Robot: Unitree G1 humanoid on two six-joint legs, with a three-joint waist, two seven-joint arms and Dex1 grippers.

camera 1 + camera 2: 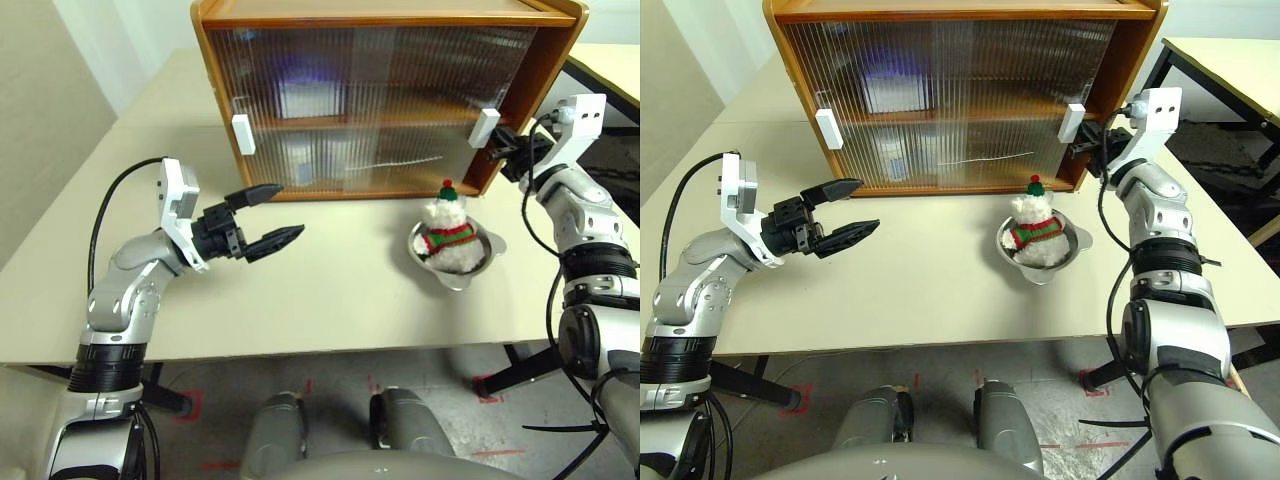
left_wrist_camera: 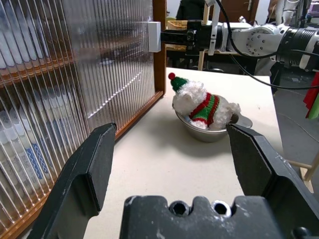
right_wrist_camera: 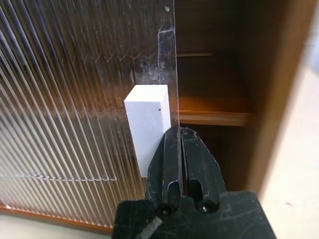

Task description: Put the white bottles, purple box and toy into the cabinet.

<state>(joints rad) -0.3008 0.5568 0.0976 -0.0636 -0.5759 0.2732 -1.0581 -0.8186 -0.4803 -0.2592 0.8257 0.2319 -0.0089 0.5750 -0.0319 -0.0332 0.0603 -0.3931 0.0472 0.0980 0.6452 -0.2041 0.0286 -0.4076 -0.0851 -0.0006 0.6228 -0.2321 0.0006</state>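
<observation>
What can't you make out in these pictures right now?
- Things on the cabinet shelves: the ribbed sliding doors blur them into pale shapes in the head views; I can't identify them.
- Right gripper, jaws shut: beside the white handle; actual contact with the door edge can't be told.
- Metal bowl: its inside is hidden under the toy.

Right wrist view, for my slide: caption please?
Shut right claw against the white block handle at the cabinet's ribbed door edge.

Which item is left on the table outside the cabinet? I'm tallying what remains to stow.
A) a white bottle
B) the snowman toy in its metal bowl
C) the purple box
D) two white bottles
B: the snowman toy sits in its metal bowl on the table, in front of the cabinet.
</observation>
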